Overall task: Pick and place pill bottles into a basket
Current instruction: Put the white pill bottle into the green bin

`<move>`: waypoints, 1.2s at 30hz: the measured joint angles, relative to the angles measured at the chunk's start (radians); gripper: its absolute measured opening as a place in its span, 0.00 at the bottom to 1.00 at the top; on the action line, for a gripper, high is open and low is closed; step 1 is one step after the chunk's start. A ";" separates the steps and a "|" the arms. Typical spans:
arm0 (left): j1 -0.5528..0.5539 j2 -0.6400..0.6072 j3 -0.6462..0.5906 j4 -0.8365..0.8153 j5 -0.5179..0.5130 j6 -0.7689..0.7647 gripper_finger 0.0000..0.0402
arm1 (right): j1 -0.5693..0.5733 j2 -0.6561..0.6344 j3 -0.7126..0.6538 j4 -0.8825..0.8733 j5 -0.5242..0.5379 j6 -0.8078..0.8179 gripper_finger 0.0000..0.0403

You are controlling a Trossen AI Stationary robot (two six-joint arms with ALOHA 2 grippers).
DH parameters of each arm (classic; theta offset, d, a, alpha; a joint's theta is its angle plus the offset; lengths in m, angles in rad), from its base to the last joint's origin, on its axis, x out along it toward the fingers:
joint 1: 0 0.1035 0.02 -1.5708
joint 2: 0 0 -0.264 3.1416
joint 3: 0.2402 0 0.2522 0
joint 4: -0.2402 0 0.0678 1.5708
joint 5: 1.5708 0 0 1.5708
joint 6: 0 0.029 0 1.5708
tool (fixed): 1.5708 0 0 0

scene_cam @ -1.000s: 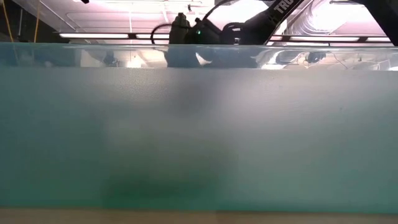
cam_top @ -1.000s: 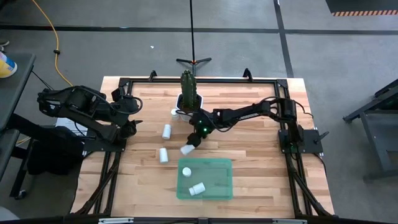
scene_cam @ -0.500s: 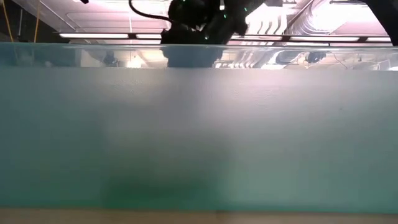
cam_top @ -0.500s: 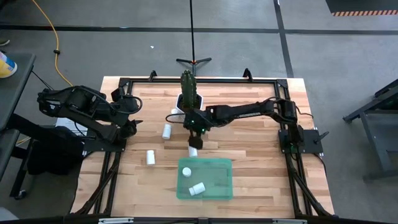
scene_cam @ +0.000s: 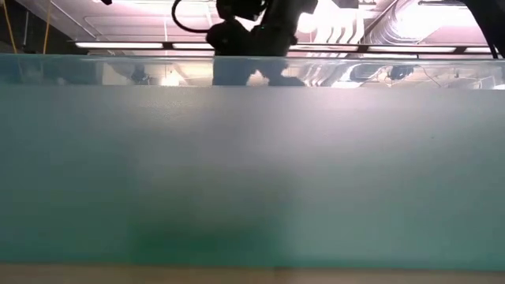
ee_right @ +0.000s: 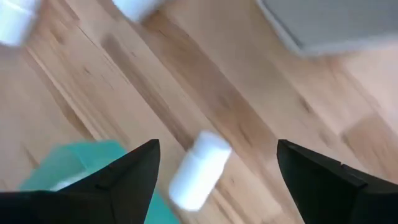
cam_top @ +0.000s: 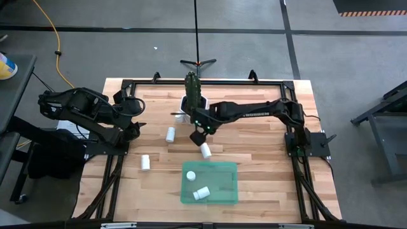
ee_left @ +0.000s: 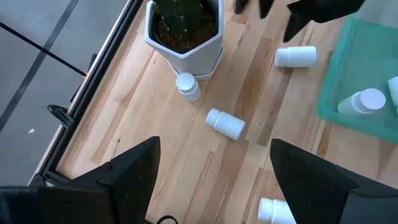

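We are hovering our right claw (cam_top: 198,136) wide open and empty; its bottle (cam_top: 205,150) has dropped onto the bench (cam_top: 267,165), short of the basket (cam_top: 229,191).

Grey concrete floor (cam_top: 95,51) crossed by dark tape lines, with a yellow cable (cam_top: 58,44) trailing past the bench's far left corner. Black tripod stand (cam_top: 198,62) just beyond the bench's far edge. Overhead, strip lights (scene_cam: 134,45) and silver ducting (scene_cam: 410,20).
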 joint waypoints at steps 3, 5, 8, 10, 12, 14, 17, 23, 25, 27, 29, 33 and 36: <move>0.000 0.000 0.000 0.000 -0.001 0.007 0.84 | 0.017 0.000 -0.002 -0.064 0.015 0.055 0.77; 0.000 0.000 0.000 0.000 -0.002 0.023 0.84 | 0.026 0.000 -0.002 -0.089 0.007 0.102 0.77; 0.000 0.000 0.000 0.000 -0.002 0.027 0.84 | 0.047 0.005 -0.002 -0.103 -0.004 0.147 0.77; 0.000 0.000 0.000 0.000 -0.002 0.027 0.84 | 0.061 0.011 -0.002 -0.112 -0.005 0.162 0.77; 0.000 0.000 0.000 0.000 -0.002 0.027 0.84 | 0.074 0.026 -0.002 -0.115 -0.002 0.177 0.77; 0.000 0.000 0.000 0.000 -0.002 0.031 0.84 | 0.083 0.044 -0.002 -0.120 -0.004 0.188 0.77; 0.000 0.000 0.000 0.000 -0.002 0.047 0.84 | 0.091 0.073 -0.002 -0.129 -0.023 0.201 0.77; 0.000 0.000 0.000 -0.001 -0.002 0.056 0.84 | 0.096 0.109 -0.002 -0.136 -0.066 0.247 0.77; 0.000 0.000 0.000 -0.001 -0.002 0.057 0.84 | 0.102 0.118 -0.002 -0.137 -0.076 0.262 0.77; 0.000 0.000 0.000 -0.001 -0.001 0.057 0.84 | 0.110 0.126 -0.002 -0.133 -0.091 0.281 0.77; 0.000 0.000 0.000 -0.001 -0.001 0.057 0.84 | 0.116 0.131 -0.002 -0.131 -0.096 0.290 0.77; 0.000 0.000 0.000 -0.001 -0.001 0.064 0.84 | 0.120 0.143 -0.002 -0.119 -0.075 0.309 0.77; 0.000 0.000 0.000 -0.001 -0.001 0.064 0.84 | 0.116 0.159 -0.002 -0.086 -0.082 0.311 0.77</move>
